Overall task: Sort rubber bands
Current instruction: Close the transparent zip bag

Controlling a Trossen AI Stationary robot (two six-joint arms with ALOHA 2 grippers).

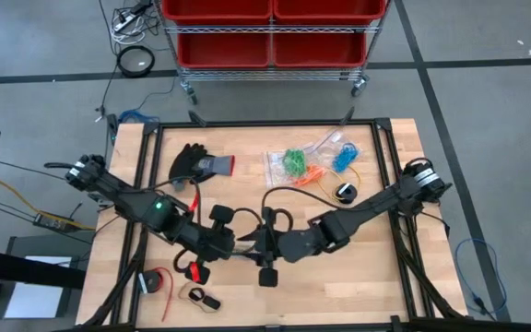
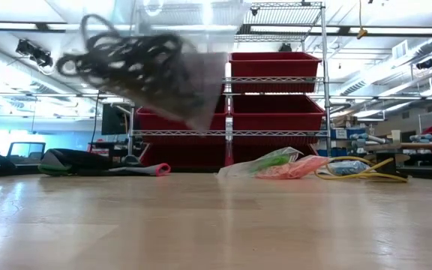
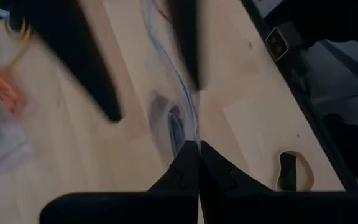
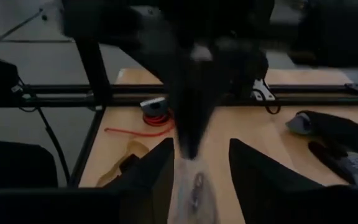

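A small clear bag of black rubber bands [image 2: 145, 67] hangs in the air over the table's near middle, and my left gripper [image 3: 197, 163] is shut on it. My right gripper [image 4: 197, 171] faces the left one [image 1: 240, 243] from the right. It is open, with one finger on either side of the bag [image 4: 194, 190] and a gap showing on both sides. Further clear bags, holding green and orange bands [image 1: 295, 164] and blue bands [image 1: 344, 155], lie flat on the far right of the table. My left gripper pinches the clear bag's upper edge [image 3: 195, 138] between its two shut fingers. The fingers slant down onto it from above [image 4: 190, 134]. The bag hangs below them with the black bands inside, clear of the table.
A black glove with a red cuff [image 1: 199, 164] lies at the far left. A yellow cable [image 1: 325, 181] and a small black-and-white object [image 1: 344, 192] lie near the bags on the right. A red roll [image 1: 158, 281] sits at the near left. A rack of red bins [image 1: 270, 32] stands beyond the table.
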